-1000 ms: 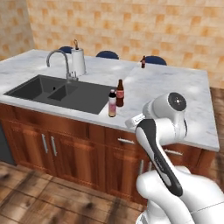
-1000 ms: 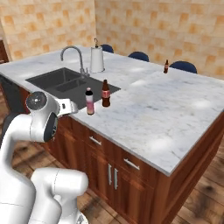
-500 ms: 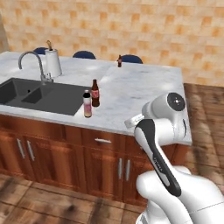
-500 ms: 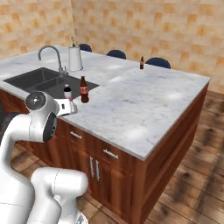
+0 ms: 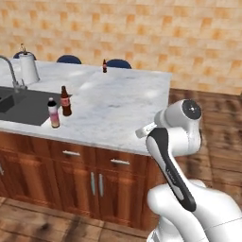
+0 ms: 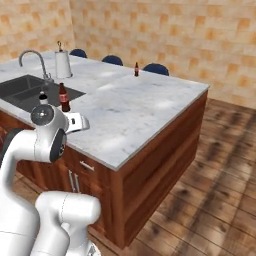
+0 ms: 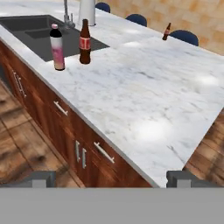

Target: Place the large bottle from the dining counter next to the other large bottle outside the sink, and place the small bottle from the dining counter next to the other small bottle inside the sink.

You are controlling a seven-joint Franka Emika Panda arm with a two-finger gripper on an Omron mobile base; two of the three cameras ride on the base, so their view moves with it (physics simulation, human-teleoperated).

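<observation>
Standing back from the dining counter [image 5: 118,104], I hold my gripper [image 7: 112,177] with its tips wide apart and nothing between them, aimed along the marble top from off its near edge. Beside the sink [image 5: 21,106], on the bare marble at its corner, the pink-and-white large bottle [image 5: 54,113] stands upright just next to the dark brown large bottle [image 5: 65,101]; the two are close but apart. By how they stand, I judge the first half of the job done: both big bottles are together outside the basin.

What is left is the small bottle [image 5: 104,65]. It stands at the far edge of the counter, near the blue stools [image 5: 118,63], well apart from the sink and from me. I cannot make out its partner inside the basin from here. A white paper towel roll [image 5: 28,68] stands behind the faucet [image 5: 10,71], clear of the route.

My judgement: I am about halfway, with the fetch of the small bottle and its drop into the sink not yet begun.
</observation>
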